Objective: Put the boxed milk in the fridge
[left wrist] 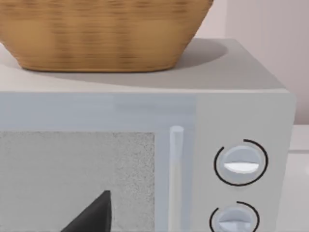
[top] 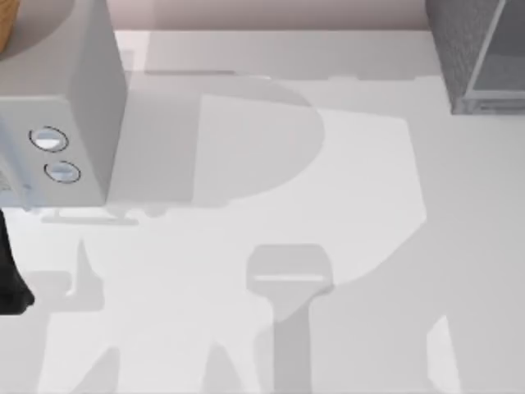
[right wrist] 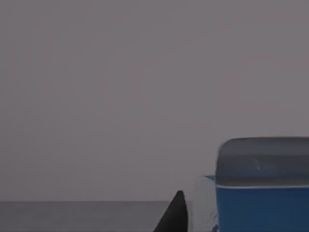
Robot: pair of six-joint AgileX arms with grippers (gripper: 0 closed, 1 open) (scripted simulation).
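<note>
– Milk first: where is the carton?

– The boxed milk [right wrist: 263,193] stands upright right up against the right wrist camera, grey top uppermost, so it is in or just beside the right jaws. Whether they grip it or stand wide I cannot tell.

– And what lies around it?

– Plain grey behind, and a darker grey floor below. It may be the inside of the fridge, but I would not swear to it.

– The left arm?

– The left arm [top: 11,283] sits parked at the bench's [top: 344,246] left edge. Its camera faces the microwave [left wrist: 231,111], which has a wicker basket [left wrist: 101,34] on top. The state of the left jaws I cannot tell either.

– And farther back?

– The fridge [top: 459,49] stands at the far right corner.

– So how far along?

– Late, I judge. The carton is off the open bench and by the right arm. What is left is to make sure it rests inside, let go, pull back and close the door if it is open.
</note>
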